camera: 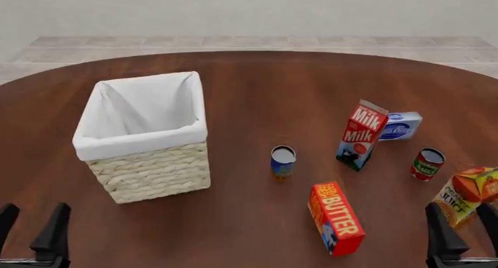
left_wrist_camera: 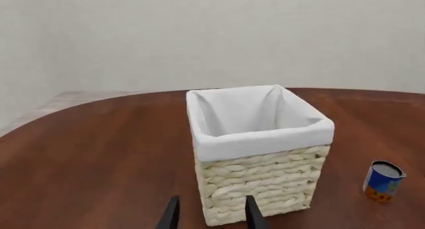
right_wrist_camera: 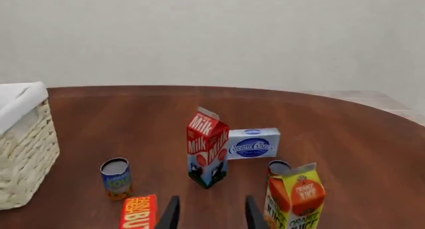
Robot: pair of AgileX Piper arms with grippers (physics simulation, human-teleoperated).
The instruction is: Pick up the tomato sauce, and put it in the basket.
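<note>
In the left wrist view, the left tool point(left_wrist_camera: 211, 214) hangs low over the brown worktop point(left_wrist_camera: 99, 154) with its two dark fingers point(left_wrist_camera: 170, 215) spread apart and nothing between them. The basket point(left_wrist_camera: 259, 184) stands right in front of it, with white cloth folded over its rim. A blue and orange can point(left_wrist_camera: 383, 181) stands off to one side, apart from the basket. A pale wall is behind.

In the front view, the basket point(camera: 151, 172) is on the left. The blue and orange can point(camera: 283, 162) is in the middle. The milk carton point(camera: 362, 135) stands right of it, with a white and blue cream cheese box point(camera: 400, 126) touching it from behind. The tomato sauce point(camera: 426, 164) stands upright on the right side, between the milk carton and the orange juice carton point(camera: 467, 195). A red butter box point(camera: 336, 218) lies nearer the arms. The right tool point(camera: 465, 237) is low at the near right edge, released, holding nothing. The juice carton sits just beside it. A pale tiled floor point(camera: 233, 43) shows past the round far edge. The far part of the worktop is bare.

In the right wrist view, the right tool point(right_wrist_camera: 211, 214) is spread wide. The juice carton point(right_wrist_camera: 294, 196) hides most of the tomato sauce point(right_wrist_camera: 278, 168)
</note>
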